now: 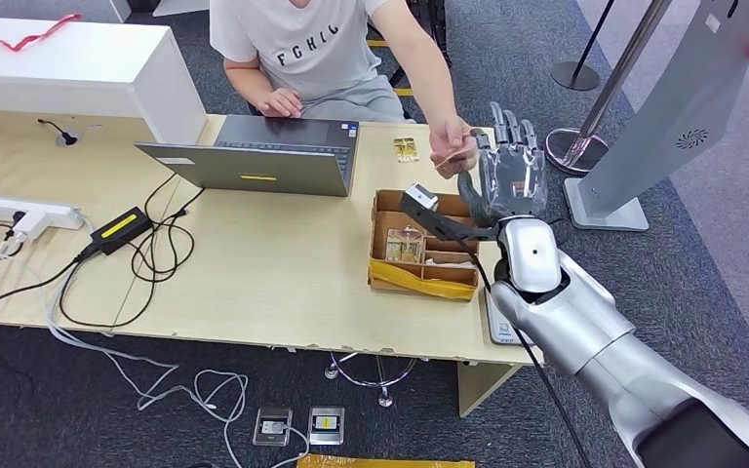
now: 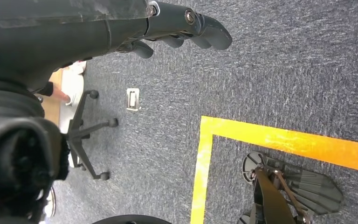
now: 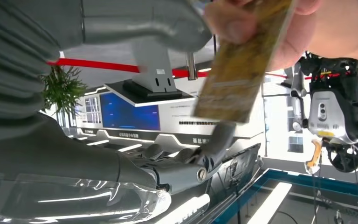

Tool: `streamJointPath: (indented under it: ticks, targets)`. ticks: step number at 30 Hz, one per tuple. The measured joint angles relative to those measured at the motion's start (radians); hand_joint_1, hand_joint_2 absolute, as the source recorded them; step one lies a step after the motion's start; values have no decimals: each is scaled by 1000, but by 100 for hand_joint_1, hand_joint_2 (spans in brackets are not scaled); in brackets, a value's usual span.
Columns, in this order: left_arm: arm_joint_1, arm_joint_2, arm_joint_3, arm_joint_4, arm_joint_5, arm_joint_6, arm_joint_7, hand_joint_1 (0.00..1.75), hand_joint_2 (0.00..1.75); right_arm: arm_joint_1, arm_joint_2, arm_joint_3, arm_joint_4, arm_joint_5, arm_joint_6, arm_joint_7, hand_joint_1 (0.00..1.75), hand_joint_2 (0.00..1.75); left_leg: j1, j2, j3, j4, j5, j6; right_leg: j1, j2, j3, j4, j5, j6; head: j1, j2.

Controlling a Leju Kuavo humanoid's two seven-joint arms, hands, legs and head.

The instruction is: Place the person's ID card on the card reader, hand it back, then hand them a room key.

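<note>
Card [image 3: 242,70] in question was a yellowish, blurred rectangle pinched in the person's hand [image 1: 452,148], held up just beside the robot's right hand [image 1: 509,175] above the far right corner of the table [image 1: 254,263]. In the right wrist view its print could not be read, and the person's fingers covered its upper end. Whether it was the ID card or a room key could not be told. The right hand stood raised with its fingers upright and spread, gripping nothing; its thumb lay near the card, and whether it touched could not be told. Just nearer than that hand on the table sat a cardboard box [image 1: 421,246] with small compartments, partly hidden by the wrist. A pale flat device [image 1: 500,327] at the table's near right edge was mostly covered by the forearm. An open laptop [image 1: 263,156] lay left of the box, in front of the seated person. The left hand [image 2: 186,25] hung over grey carpet, its dark fingers gently curled and apart, holding nothing.
</note>
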Motion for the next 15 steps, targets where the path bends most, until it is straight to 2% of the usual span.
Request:
streamJointPath:
  ticks: [9,15]
  targets:
    - [0,0,-2,0,3,0,0,0,0,0,-4,4,19,16,-3,-9,0,0,0,0,0,0,0,0,0,0,0,0,0,0,0,0]
    - [1,0,-2,0,4,1,1,0,0,0,-4,-4,34,-114,-7,-32,0,0,0,0,0,0,0,0,0,0,0,0,0,0,0,0]
